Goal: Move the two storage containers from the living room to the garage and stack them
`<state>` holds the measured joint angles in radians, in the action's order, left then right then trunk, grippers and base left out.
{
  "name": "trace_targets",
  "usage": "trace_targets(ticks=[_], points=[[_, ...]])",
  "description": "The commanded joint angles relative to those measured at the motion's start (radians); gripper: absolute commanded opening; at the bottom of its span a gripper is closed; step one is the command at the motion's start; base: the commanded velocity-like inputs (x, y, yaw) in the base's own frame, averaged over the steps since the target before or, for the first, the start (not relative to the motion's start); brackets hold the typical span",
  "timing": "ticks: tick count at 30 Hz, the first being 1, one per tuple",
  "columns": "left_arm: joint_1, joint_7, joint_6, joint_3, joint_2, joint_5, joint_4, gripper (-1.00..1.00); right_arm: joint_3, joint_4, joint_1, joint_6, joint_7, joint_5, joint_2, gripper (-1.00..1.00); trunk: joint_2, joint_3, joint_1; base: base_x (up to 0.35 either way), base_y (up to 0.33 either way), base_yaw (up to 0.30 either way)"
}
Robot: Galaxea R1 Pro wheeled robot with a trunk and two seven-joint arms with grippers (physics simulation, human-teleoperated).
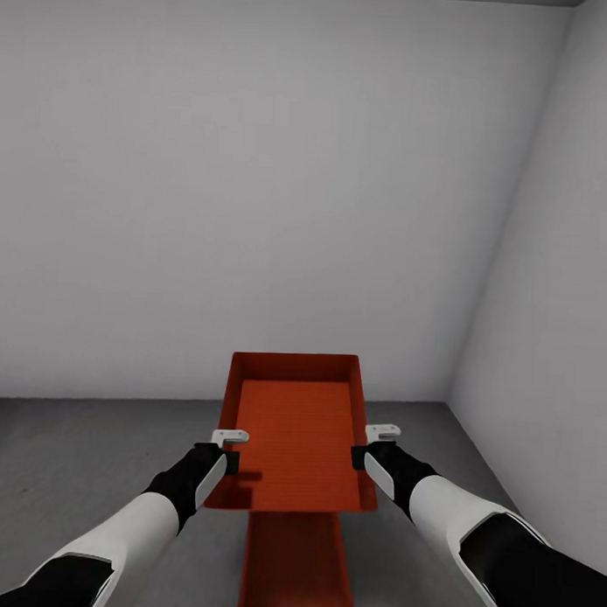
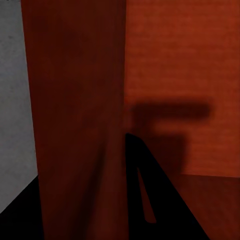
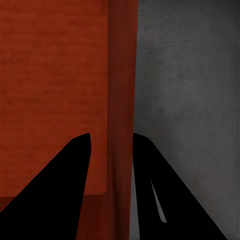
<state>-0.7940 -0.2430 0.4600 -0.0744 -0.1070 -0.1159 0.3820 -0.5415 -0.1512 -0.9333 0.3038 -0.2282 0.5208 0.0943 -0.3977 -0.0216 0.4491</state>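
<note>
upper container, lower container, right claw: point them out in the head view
upper container (image 1: 295,430), head view, ribbed inner bottom
lower container (image 1: 294,566), head view, inside, below the upper one
right claw (image 1: 361,446), head view, at the upper container's right wall

Ahead of me stands a plain white wall (image 1: 255,188); a second white wall (image 1: 559,260) meets it at my right; the floor (image 1: 71,453) is mottled dark grey.

One storage container (image 1: 295,430) sits raised between the two grippers, the left gripper (image 1: 230,450) at its left wall and the right gripper (image 1: 368,446) at its right wall. Below and nearer lies the second storage container (image 1: 294,566) on the floor (image 1: 79,453). Walls (image 1: 255,179) stand behind and at right.
</note>
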Motion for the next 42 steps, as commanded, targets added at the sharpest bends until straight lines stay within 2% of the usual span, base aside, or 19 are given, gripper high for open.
trace_targets(ticks=[1, 8, 21, 32, 42], points=[[-0.001, -0.010, 0.004, -0.030, 0.006, -0.011, 0.005, -1.00, -0.029, 0.000, -0.001, 0.003, 0.004, 0.053, -0.001, -1.00, -0.002, -0.002, 0.001, 0.146, 0.000, -0.008], [-0.001, -0.010, 0.002, -0.030, 0.006, -0.012, 0.005, -1.00, -0.029, 0.000, -0.001, 0.003, 0.004, 0.053, -0.001, -1.00, -0.002, -0.002, 0.001, 0.176, 0.000, -0.002], [-0.001, -0.009, -0.002, -0.030, 0.006, -0.011, 0.005, -1.00, -0.030, 0.000, -0.001, 0.003, 0.004, 0.053, -0.002, -1.00, -0.002, -0.002, 0.001, 0.018, 0.000, 0.000], [-0.001, -0.009, -0.005, -0.030, 0.006, -0.012, 0.005, -1.00, -0.029, 0.000, -0.001, 0.003, 0.004, 0.053, -0.002, -1.00, -0.002, -0.002, 0.001, 0.173, 0.031, -0.003], [-0.001, -0.009, -0.006, -0.030, 0.006, -0.012, 0.005, -1.00, -0.029, 0.000, -0.001, 0.003, 0.004, 0.053, -0.001, -1.00, -0.002, -0.002, 0.001, 0.004, 0.001, -0.206]])
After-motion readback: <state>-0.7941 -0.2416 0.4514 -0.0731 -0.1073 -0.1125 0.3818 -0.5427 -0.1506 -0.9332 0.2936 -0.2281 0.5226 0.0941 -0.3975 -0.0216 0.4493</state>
